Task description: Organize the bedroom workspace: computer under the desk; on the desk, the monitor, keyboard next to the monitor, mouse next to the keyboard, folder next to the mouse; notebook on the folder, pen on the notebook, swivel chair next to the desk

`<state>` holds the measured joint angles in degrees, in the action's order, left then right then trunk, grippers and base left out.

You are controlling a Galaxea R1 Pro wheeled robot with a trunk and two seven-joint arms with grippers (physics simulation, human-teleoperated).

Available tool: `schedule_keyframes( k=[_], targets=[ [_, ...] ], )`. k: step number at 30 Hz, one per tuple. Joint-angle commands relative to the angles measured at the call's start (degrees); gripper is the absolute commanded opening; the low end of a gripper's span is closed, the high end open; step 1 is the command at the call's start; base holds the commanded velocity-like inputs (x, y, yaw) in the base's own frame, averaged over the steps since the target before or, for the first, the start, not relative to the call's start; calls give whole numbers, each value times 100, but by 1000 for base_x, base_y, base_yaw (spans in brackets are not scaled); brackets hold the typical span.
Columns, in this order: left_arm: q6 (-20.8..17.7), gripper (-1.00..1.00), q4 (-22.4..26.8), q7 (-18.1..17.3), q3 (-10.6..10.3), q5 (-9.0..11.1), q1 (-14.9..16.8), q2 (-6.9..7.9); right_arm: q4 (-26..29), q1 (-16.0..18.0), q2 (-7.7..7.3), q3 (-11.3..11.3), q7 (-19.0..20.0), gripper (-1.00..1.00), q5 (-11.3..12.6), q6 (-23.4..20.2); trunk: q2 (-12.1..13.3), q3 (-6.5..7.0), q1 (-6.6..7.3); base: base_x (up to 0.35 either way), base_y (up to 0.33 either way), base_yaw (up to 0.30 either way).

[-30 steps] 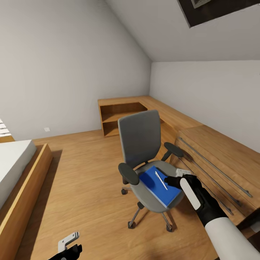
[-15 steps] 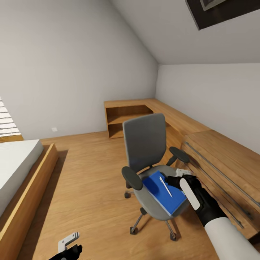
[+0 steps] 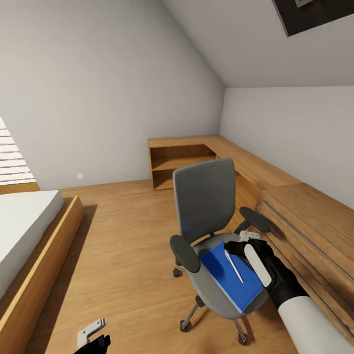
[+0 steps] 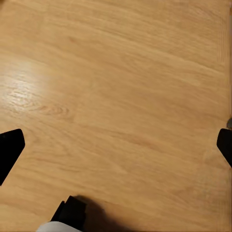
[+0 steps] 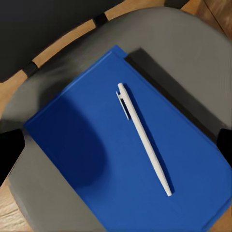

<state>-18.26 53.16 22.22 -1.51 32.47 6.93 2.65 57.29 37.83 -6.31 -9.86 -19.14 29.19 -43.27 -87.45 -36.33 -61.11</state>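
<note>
Shifted since earlier frame: whole view, by camera. Left gripper (image 3: 93,337), nearest: low over floor (image 4: 121,96), well short of swivel chair (image 3: 209,231), jaws spread, empty. Right gripper (image 3: 241,246): above chair seat, jaws spread, empty. Folder (image 5: 121,164): flat on seat; probably light, stiff; grip an edge. Pen (image 5: 142,135): loose atop folder, likely to roll.

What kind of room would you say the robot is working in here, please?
Most likely an attic bedroom used partly as a study: a bed sits under sloped grey walls, and a swivel chair holding a blue folder stands on the wood floor beside low wooden shelf units.
</note>
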Motion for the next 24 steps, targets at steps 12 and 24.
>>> schedule_keyframes(
  k=[12,24],
  targets=[
    [66,100,8,45,-16,48,2,-5,-168,5,-14,-205,-44,100,-103,151,-3,-6,-2,143,-18,1],
    [87,100,10,46,-16,49,2,1,-2334,376,1,-1122,952,100,-1038,1623,-3,-6,-2,22,0,0]
  ],
)
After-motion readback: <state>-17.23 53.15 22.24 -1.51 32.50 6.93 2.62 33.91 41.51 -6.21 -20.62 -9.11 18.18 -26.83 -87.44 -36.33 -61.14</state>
